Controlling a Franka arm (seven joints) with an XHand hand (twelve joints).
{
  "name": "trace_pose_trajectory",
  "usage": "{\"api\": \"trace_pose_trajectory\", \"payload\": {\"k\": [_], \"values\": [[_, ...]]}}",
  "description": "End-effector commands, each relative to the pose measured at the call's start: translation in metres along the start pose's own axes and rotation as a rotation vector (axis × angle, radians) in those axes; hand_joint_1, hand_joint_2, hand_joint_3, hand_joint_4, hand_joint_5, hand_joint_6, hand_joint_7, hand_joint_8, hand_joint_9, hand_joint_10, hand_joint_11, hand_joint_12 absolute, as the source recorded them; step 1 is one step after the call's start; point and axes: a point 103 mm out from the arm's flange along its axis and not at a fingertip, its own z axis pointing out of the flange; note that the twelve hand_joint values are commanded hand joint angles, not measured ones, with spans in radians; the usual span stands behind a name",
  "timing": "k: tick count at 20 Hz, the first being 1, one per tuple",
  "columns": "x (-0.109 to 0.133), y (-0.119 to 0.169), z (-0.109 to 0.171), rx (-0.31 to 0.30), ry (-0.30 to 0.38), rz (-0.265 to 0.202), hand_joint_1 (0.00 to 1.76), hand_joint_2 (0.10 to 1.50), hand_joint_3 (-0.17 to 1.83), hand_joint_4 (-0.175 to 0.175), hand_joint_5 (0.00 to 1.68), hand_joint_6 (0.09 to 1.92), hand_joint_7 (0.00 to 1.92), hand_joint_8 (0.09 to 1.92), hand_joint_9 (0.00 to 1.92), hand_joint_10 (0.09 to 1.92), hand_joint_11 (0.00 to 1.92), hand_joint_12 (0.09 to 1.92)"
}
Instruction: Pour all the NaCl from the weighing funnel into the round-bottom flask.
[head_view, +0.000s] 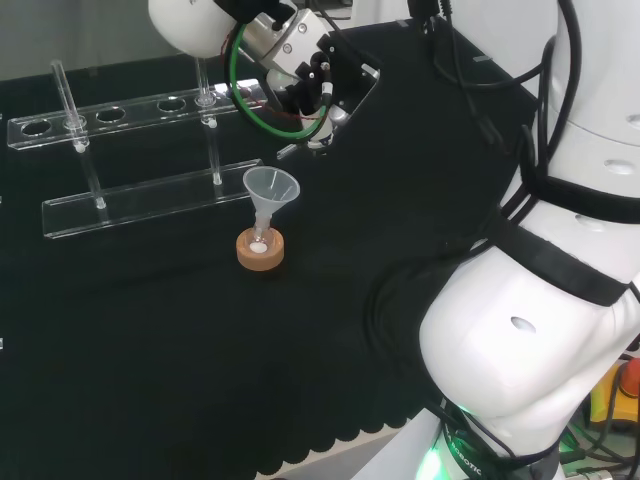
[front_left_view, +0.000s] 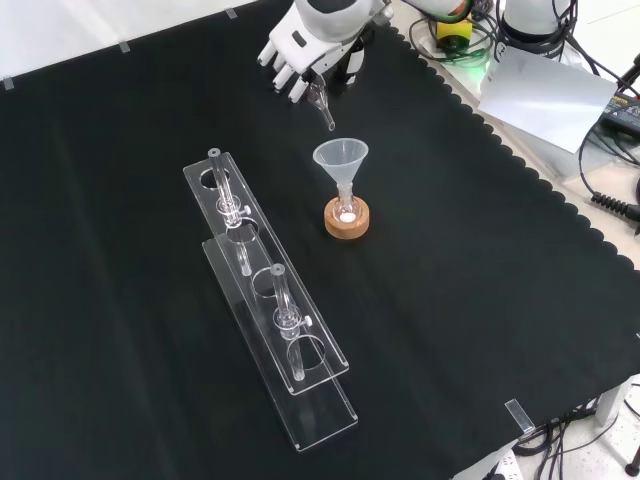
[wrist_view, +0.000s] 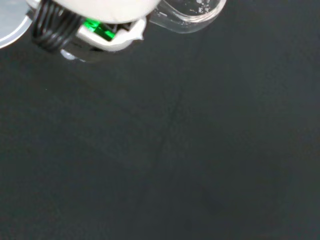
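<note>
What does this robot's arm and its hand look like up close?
The arm is made of big, rounded, glossy white links with black bands and black cables. A green cable loops at the wrist. The hand is white with black parts and segmented white fingers.

The bench's cloth is plain black, its edge scalloped. A tan cork ring carries a clear flask with white powder under a clear funnel. The hand is white with black parts.
</note>
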Motion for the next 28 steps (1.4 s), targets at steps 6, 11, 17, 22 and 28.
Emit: {"api": "trace_pose_trajectory", "payload": {"k": [6,11,17,22,28], "values": [[-0.019,0.004,0.024,-0.007,0.192,-0.007,1.07,0.65,0.87,0.175,1.07,1.12,0.73,0.64,1.02,0.4,0.72,1.21],[-0.024,0.007,0.032,-0.012,0.225,-0.013,1.07,0.65,0.87,0.175,1.07,1.12,0.73,0.64,1.02,0.4,0.72,1.21],[-0.029,0.01,0.041,-0.012,0.262,-0.017,1.07,0.65,0.87,0.175,1.07,1.12,0.73,0.64,1.02,0.4,0.72,1.21],[-0.035,0.011,0.045,-0.017,0.305,-0.018,1.07,0.65,0.87,0.175,1.07,1.12,0.73,0.64,1.02,0.4,0.72,1.21],[-0.036,0.012,0.047,-0.017,0.312,-0.014,1.07,0.65,0.87,0.175,1.07,1.12,0.73,0.64,1.02,0.4,0.72,1.21]]}}
